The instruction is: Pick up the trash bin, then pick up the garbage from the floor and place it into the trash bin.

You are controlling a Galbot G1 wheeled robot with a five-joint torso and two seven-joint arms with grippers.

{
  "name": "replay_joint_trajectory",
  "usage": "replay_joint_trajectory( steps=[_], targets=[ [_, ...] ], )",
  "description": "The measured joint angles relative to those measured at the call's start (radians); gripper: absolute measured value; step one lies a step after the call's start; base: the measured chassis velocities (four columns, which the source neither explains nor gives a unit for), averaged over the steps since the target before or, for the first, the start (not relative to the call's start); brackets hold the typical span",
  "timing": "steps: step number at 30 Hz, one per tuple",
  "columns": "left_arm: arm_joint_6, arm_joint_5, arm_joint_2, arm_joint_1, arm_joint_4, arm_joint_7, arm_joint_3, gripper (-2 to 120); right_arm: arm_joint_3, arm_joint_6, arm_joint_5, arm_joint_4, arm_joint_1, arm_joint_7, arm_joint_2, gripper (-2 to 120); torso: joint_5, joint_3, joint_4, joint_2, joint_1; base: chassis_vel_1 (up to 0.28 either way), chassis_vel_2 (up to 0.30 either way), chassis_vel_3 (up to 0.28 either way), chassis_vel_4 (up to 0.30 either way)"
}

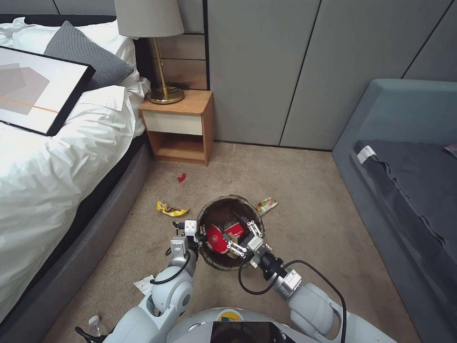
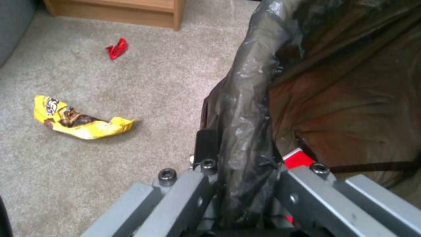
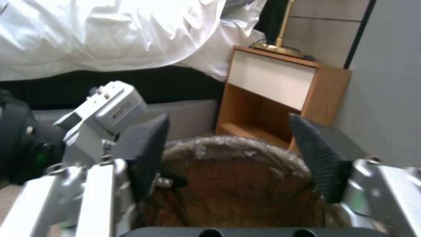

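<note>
The trash bin [image 1: 227,198], a round bucket lined with a dark brown bag, stands on the carpet in front of me. My left gripper [image 1: 194,234] is shut on its bagged rim [image 2: 248,108] on the bed side. My right gripper [image 1: 236,237] hovers over the bin's mouth [image 3: 232,144], open, with nothing between its fingers [image 3: 320,158]. A red-and-white cup [image 1: 216,239] lies inside the bin. Garbage lies on the floor: a yellow wrapper [image 1: 172,209] [image 2: 79,120], a red scrap [image 1: 182,177] [image 2: 116,48], a green-yellow wrapper [image 1: 266,206], a white tissue [image 1: 144,284] and a clear bottle [image 1: 95,326].
A bed [image 1: 52,157] with white bedding runs along the left. A wooden nightstand [image 1: 178,126] with a lamp [image 1: 164,93] stands by the wall. On the right there is a grey-blue sofa [image 1: 404,157]. Open carpet [image 1: 304,200] lies between them.
</note>
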Motion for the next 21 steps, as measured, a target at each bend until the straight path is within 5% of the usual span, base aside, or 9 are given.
replay_joint_trajectory(
  steps=[9, 21],
  targets=[
    [-0.001, -0.002, -0.003, -0.004, 0.0, -0.001, -0.002, 2, 0.077, -0.007, 0.038, 0.109, -0.022, 0.023, -0.007, 99, 0.0, 0.0, 0.0, 0.0, 0.0, 0.0, 0.0, 0.0, 0.0],
    [-0.014, 0.003, 0.0, 0.013, -0.005, 0.003, -0.027, 2, 0.39, -0.162, 0.124, 0.187, -0.086, 0.274, 0.056, 100, 0.0, 0.0, 0.0, 0.0, 0.0, 0.0, 0.0, 0.0, 0.0]
  ],
)
